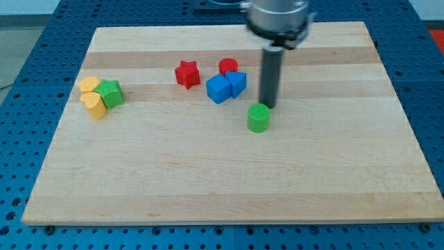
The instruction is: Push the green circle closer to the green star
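Observation:
The green circle [258, 118] stands right of the board's middle. The green star [110, 92] sits at the view's left, touching two yellow blocks. My tip [268, 106] is just above and slightly to the right of the green circle, very close to it or touching it. The rod [269, 76] rises straight up from there to the arm's head at the view's top.
A yellow block [89, 85] and a yellow heart [94, 105] sit against the green star's left side. A red star [186, 73], a red circle [228, 67] and two blue blocks [218, 89] [236, 82] cluster above the middle. The wooden board [222, 180] lies on a blue perforated table.

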Controlling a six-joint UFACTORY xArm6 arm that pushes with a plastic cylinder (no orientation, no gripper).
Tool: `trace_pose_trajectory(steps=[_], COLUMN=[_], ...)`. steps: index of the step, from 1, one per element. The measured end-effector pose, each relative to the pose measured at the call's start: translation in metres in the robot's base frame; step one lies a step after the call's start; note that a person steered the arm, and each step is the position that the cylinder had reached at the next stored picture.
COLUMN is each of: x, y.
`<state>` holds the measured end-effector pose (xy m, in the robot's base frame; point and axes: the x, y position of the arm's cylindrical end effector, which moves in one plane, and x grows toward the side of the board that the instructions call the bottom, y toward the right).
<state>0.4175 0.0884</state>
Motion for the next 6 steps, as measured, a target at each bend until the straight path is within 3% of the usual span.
trace_pose_trajectory(steps=[1, 2, 4, 6], x=[0.018, 0.043, 0.044, 0.043], y=[0.031, 0.000, -0.114, -0.115])
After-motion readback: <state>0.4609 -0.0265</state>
